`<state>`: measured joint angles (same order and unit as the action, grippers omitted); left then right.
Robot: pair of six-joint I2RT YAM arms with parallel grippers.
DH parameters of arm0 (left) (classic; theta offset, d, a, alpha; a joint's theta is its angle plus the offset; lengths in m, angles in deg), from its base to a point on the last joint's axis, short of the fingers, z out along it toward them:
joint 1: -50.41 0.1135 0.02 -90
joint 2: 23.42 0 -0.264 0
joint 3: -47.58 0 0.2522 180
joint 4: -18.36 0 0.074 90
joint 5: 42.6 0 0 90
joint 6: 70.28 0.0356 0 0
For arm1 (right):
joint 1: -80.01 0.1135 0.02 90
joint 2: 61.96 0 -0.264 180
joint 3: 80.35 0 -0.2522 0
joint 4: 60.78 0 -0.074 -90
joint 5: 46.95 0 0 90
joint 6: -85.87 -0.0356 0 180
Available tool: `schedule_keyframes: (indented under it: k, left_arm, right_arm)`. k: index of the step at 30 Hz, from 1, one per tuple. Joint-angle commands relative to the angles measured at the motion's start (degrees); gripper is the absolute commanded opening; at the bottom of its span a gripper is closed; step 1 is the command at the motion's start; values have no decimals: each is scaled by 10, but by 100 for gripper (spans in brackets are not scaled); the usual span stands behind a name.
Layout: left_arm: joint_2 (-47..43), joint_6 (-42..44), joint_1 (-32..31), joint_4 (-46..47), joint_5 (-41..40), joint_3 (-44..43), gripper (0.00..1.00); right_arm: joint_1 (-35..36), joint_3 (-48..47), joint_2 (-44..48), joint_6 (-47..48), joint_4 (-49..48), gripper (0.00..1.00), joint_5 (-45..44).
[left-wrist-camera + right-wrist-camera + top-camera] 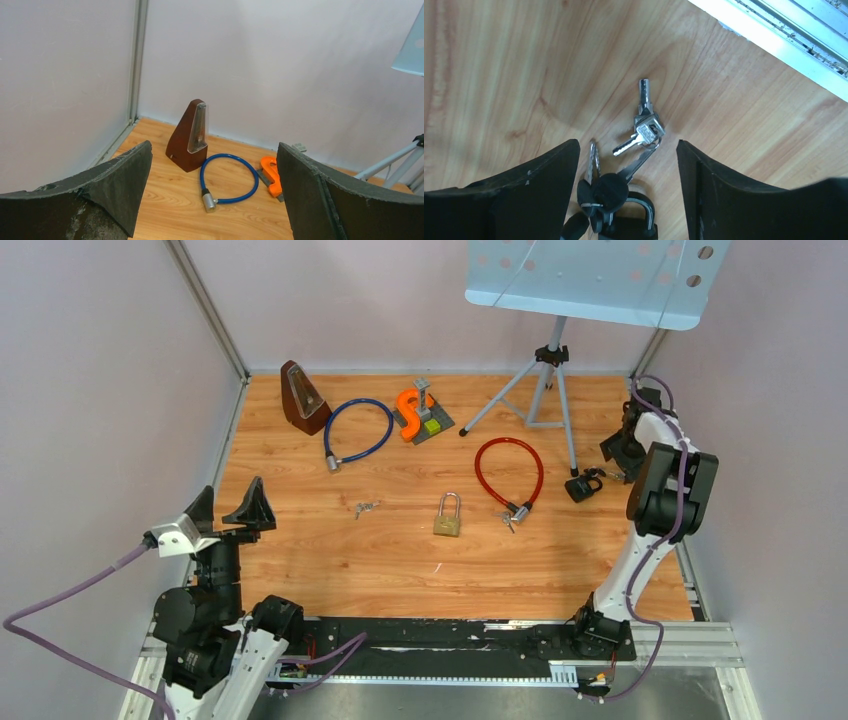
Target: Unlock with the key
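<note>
A black padlock (582, 486) lies at the right side of the table with a bunch of keys beside it. In the right wrist view several black-headed keys (610, 192) lie on its shackle (645, 207), joined to small silver keys (644, 131). My right gripper (626, 172) hovers open over this bunch, one finger on each side. My left gripper (228, 508) is open and empty at the near left, raised above the table. A brass padlock (447, 516) lies mid-table, a loose key bunch (366, 507) to its left.
A red cable lock (508, 473) with keys lies right of centre, a blue cable lock (355, 432) at the back left beside a brown metronome (303, 397). An orange lock on a grey base (418, 412) and a music stand tripod (548, 380) stand at the back.
</note>
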<state>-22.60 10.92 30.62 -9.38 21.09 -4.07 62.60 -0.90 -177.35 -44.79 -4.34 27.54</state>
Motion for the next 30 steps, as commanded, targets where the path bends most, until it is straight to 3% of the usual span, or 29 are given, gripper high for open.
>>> schedule_keyframes:
  k: [1,9,18,25,30]
  left_arm:
    - [0,12,-1,13,-10,2,100]
    - [2,17,-1,17,-9,4,100]
    - [-1,18,-1,17,-7,4,100]
    - [-3,20,-1,16,-7,4,100]
    - [-2,17,-2,14,-5,4,100]
  right_arm:
    - [-9,-40,-27,-13,6,70,-17]
    - [-21,-12,-30,-34,6,54,-16]
    - [-29,27,6,-37,6,13,2]
    - [-28,78,85,-39,6,1,14]
    - [-17,126,155,-31,7,0,20]
